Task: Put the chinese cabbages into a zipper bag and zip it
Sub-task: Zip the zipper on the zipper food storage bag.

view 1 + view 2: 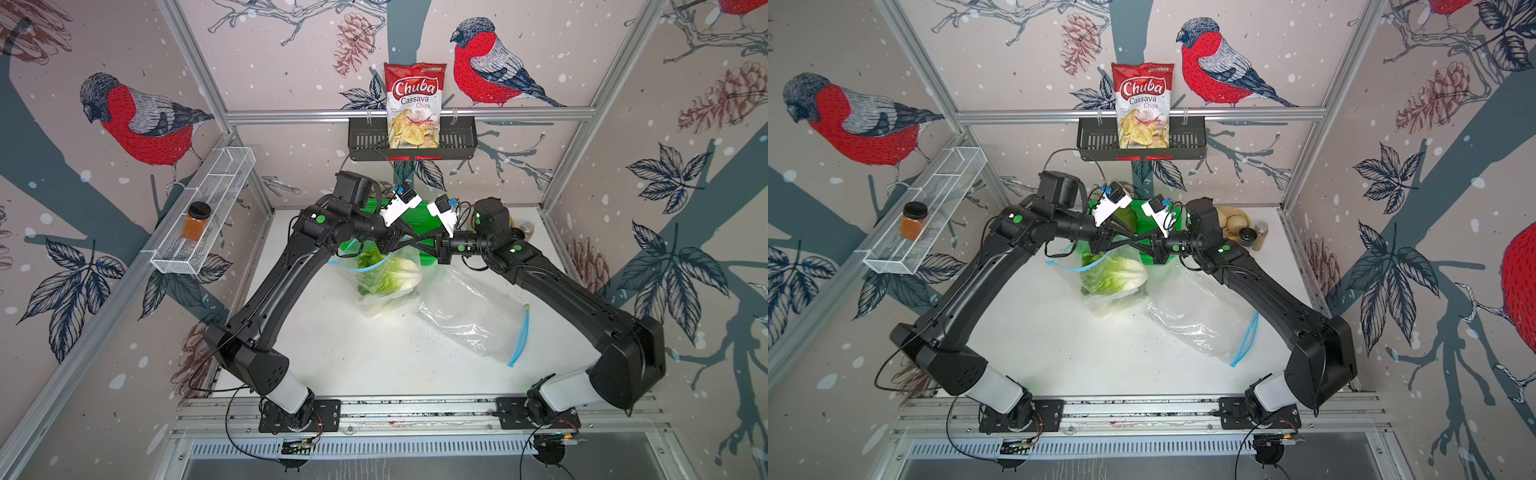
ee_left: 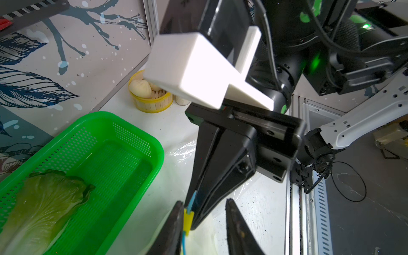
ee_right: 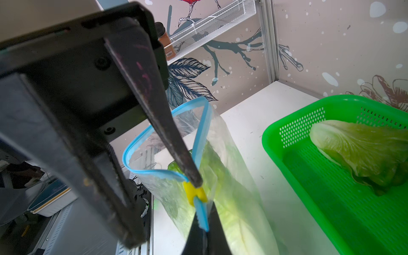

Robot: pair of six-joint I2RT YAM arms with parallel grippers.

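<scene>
While both arms reach in and cross over the far middle of the table (image 1: 353,357), zipper bag (image 3: 154,183): hanging upright between them, mouth upward and gaping; just near of the green basket (image 2: 130,138)
right gripper (image 3: 205,216): pressed together on the blue zip track (image 3: 201,132) at one end of the mouth, just beside the yellow slider (image 3: 194,194); it holds the bag up
left gripper (image 2: 204,202): fingers spread, one on each side of the track; one fingertip touches the slider, the other stands apart; nothing pinched
chinese cabbages (image 1: 388,276): pale-ribbed green heads inside the held bag; how many, I cannot tell; one more head (image 2: 44,203) lies in the basket, outside the bag
spare bag (image 1: 469,320): clear, flat on the table, right of the held bag and nearer; its blue track at the right edge
steamer (image 1: 1231,218): yellow-rimmed, far right on the table, pale buns (image 2: 140,88) inside
</scene>
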